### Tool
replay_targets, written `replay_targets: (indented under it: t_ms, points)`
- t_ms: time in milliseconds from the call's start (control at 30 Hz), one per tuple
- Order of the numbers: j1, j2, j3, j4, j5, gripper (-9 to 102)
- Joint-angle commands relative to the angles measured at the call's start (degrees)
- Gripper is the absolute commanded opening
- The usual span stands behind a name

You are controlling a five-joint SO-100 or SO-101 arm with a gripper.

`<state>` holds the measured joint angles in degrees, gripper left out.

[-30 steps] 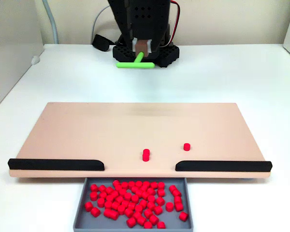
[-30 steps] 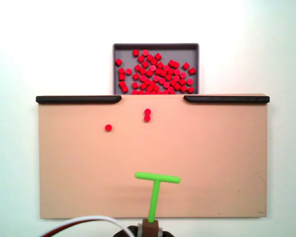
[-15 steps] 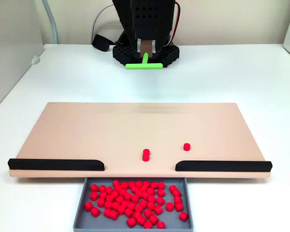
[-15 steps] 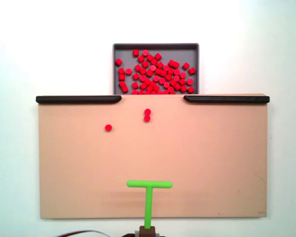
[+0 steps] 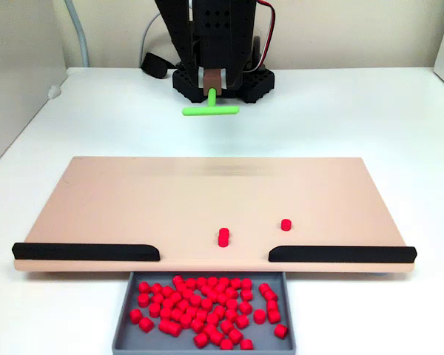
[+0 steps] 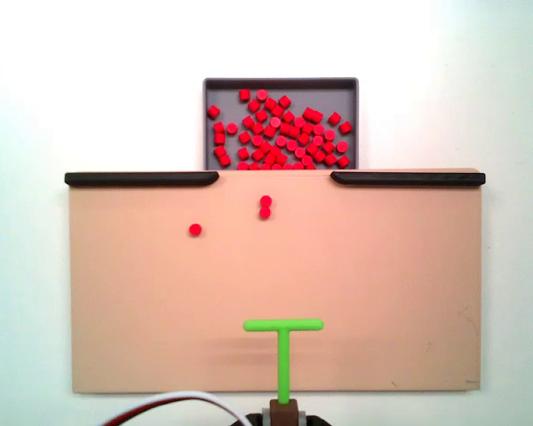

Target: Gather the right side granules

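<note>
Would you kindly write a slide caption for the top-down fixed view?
Green T-shaped tool poised over the tan board, facing two touching granules, a lone pellet and the pellet-filled grey tray.

Surfaces — mostly matt plastic.
Board smooth, matt tan; granules and green T-tool slightly glossy plastic; grey tray matt — table smooth white.

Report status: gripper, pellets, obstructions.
Gripper shut on green T-tool, at board's near edge. Pellet pair untouched near tray gap. Path between clear.
</note>
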<state>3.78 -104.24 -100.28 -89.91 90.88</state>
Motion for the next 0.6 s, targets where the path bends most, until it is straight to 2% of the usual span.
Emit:
replay_targets:
  t_ms: [0,567]
  points:
    - [-0.1,-1.6,1.1,0.2,0.7,0]
    - [0.3,-3.0,1.1,-0.2,3.2,0]
